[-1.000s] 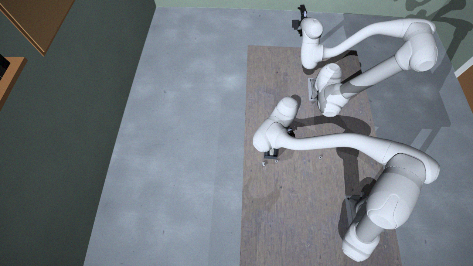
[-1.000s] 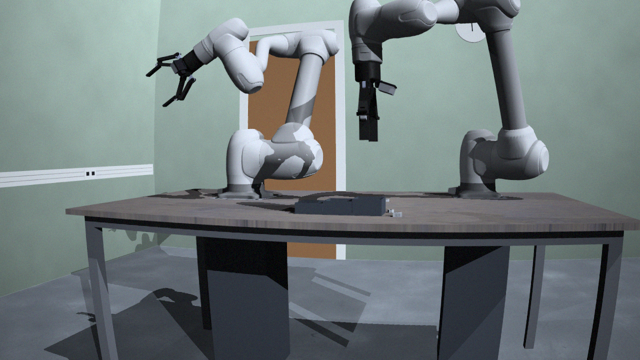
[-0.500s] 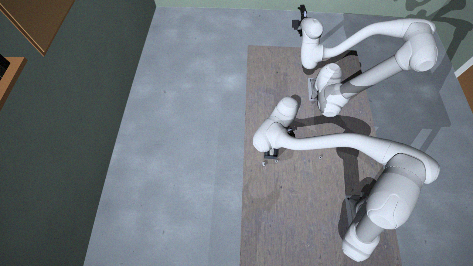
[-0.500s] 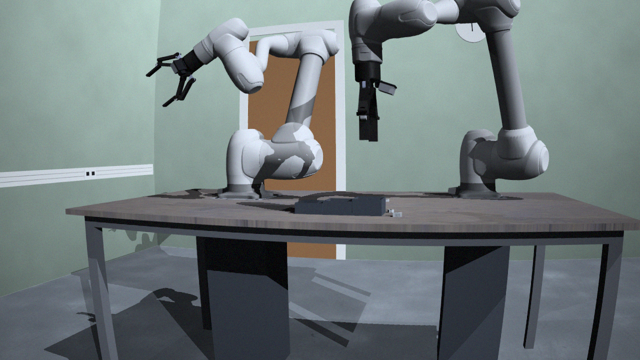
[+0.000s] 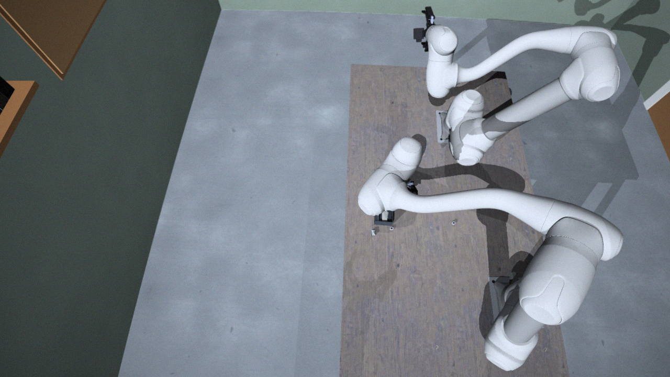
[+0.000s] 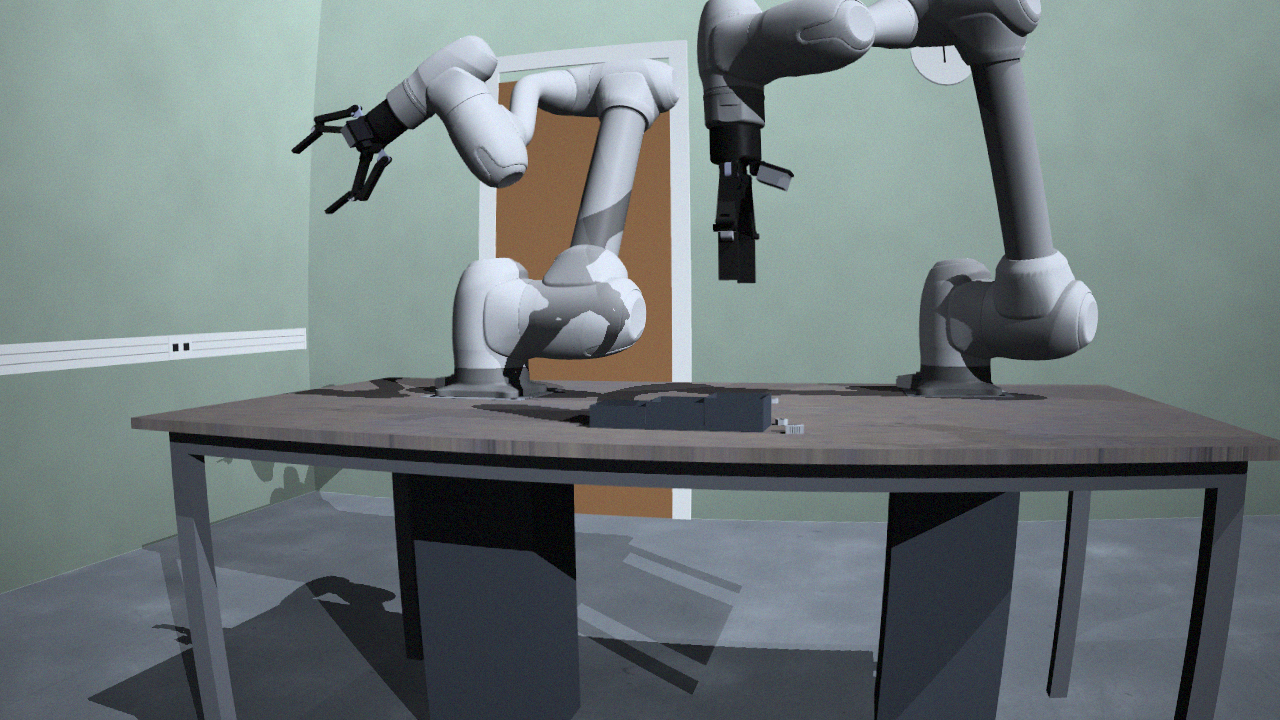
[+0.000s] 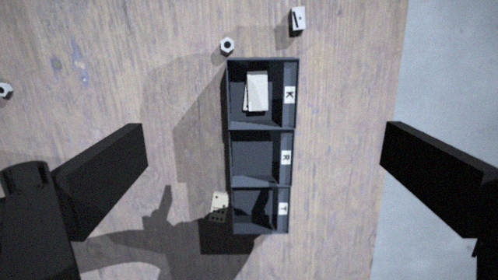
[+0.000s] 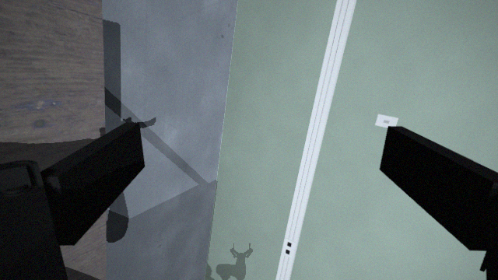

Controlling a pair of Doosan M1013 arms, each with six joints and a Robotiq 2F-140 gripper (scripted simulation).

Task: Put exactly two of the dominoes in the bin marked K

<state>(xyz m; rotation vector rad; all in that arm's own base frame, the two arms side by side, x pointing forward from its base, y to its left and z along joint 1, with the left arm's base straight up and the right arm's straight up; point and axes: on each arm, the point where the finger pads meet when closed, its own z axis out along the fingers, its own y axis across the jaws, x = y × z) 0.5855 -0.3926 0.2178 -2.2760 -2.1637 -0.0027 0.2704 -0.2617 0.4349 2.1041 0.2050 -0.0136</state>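
Bin K (image 7: 288, 118) (image 5: 383, 223) (image 6: 738, 414) holds two overlapping pale dominoes, the upper domino (image 7: 257, 91) blank side up. Bin R (image 7: 253, 155) and bin T (image 7: 242, 196) look empty, T partly shadowed. The three bins stand flat in a row. Another domino (image 7: 220, 199) lies on the table beside bin T's wall, pips up, half in shadow; I cannot tell whether it touches the wall. My left gripper (image 7: 264, 144) (image 6: 736, 281) is open and empty, pointing down high above the bins. My right gripper (image 6: 312, 181) (image 8: 263, 146) is open and empty, far from them, facing the wall.
A hex nut (image 7: 227, 45) (image 5: 391, 228) lies close to bin K's corner. A pale slotted block (image 7: 298, 18) (image 5: 373, 232) (image 6: 793, 428) lies beyond bin K. Another nut (image 7: 5, 90) (image 5: 453, 223) lies farther off. The table edge runs past the labelled side.
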